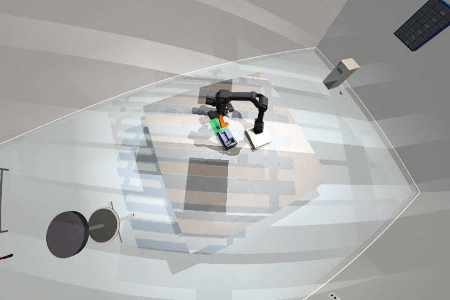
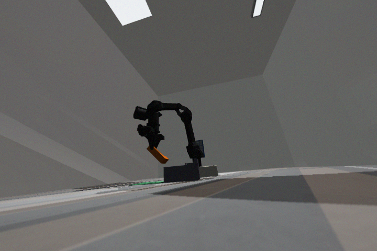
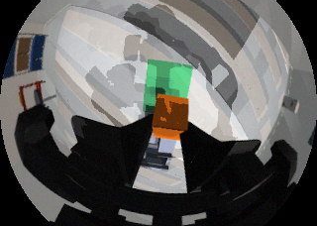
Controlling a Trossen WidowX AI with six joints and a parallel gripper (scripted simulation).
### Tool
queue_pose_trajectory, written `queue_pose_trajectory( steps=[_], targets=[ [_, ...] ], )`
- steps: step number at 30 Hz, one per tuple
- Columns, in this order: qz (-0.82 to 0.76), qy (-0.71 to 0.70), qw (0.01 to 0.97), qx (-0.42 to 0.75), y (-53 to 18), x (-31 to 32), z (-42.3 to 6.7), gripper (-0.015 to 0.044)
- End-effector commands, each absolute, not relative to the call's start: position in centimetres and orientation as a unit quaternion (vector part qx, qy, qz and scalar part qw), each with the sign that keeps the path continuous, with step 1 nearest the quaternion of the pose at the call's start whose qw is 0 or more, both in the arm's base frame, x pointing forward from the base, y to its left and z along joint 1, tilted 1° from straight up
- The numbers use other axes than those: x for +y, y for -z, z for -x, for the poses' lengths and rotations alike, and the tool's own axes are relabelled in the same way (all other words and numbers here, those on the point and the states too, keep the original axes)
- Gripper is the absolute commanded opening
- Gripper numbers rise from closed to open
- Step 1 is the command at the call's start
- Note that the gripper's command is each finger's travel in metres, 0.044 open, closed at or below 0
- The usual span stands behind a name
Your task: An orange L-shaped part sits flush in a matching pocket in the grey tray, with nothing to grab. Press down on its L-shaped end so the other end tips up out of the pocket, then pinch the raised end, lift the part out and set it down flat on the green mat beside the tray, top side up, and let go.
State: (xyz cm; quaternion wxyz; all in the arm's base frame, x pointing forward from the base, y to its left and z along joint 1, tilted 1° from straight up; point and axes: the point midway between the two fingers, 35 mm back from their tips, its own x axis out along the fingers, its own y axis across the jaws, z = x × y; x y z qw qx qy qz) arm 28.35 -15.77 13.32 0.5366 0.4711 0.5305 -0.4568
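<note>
The orange L-shaped part (image 2: 157, 155) is held in the air, tilted with its free end lower, above the edge of the green mat (image 1: 215, 125) and just beside the grey tray (image 1: 228, 138). It is pinched at its upper end by the gripper (image 2: 152, 145). The black arm (image 2: 186, 124) is arched over from its pale base plate (image 1: 264, 142), wrist pointed downward.
</note>
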Motion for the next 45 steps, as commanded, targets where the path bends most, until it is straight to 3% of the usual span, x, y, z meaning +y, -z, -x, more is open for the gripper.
queue_pose_trajectory(
  steps=[1,45],
  targets=[
    [-0.47,0.456,0.539,0.53,-13.4,-17.6,-28.7,0.0],
    [-0.47,0.456,0.539,0.53,-7.9,-18.5,-29.0,0.0]
  ],
)
